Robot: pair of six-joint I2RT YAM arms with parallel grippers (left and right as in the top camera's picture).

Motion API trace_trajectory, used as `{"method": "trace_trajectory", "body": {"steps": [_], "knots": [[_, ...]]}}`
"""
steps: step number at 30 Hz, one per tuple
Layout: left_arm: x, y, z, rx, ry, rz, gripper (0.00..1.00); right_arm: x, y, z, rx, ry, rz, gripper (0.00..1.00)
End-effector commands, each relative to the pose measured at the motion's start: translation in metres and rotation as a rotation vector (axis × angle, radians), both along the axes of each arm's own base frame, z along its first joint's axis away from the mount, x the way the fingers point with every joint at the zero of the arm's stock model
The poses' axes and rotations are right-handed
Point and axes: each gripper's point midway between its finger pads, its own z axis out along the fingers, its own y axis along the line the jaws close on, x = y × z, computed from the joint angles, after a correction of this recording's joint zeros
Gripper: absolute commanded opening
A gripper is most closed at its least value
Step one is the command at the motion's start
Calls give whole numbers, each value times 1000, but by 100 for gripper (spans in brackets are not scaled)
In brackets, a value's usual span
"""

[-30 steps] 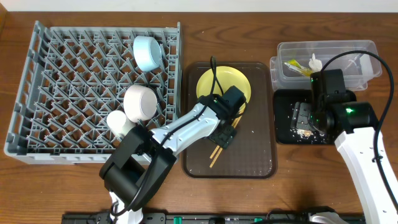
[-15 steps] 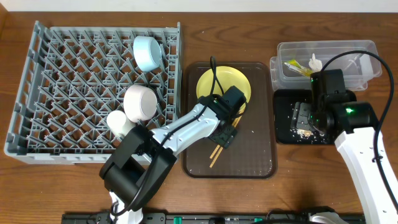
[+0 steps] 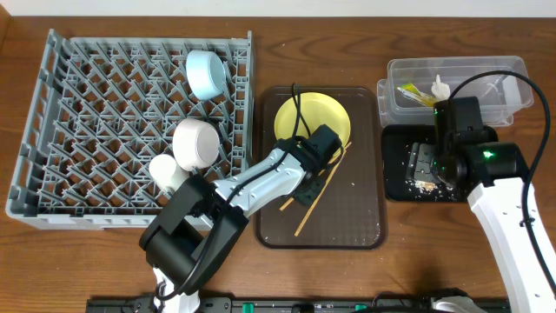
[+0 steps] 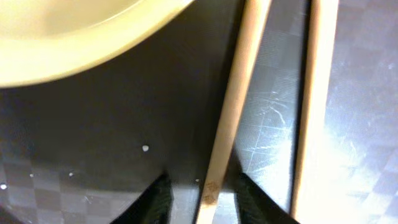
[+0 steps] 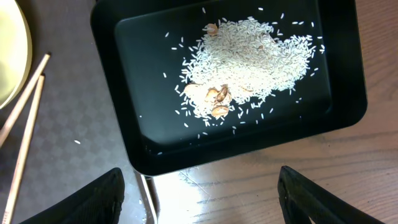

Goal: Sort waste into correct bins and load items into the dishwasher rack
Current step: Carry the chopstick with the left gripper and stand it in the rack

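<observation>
Overhead: chopsticks (image 3: 306,216) beside yellow plate (image 3: 300,111) rim

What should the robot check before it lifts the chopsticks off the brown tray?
1. One chopstick lies between the jaws of the left gripper: ok.
2. Second chopstick is between them too: not ok, it lies outside them.
3. Jaws squeezed tight on the stick: not yet.
4. Dishwasher rack has free slots: ok.
5. Right gripper is out of the way, open over the black tray: ok.
</observation>
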Motion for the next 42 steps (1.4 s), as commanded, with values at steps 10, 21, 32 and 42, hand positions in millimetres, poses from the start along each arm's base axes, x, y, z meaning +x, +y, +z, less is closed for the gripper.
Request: {"method": "trace_trajectory", "body": {"steps": [10,21,32,42], "knots": [[-16,1,-14,-5,75,-6,13,4,-5,8,-6,-30,-26,77],[-23,8,-6,29,103,-55,6,4,-5,8,-6,-29,-26,77],[-12,-2,69,-100,-42,-63,6,4,-5,8,-6,-30,-26,77],[28,44,133,-104,-277,76,6,4,-5,8,-6,-29,-26,77]]}}
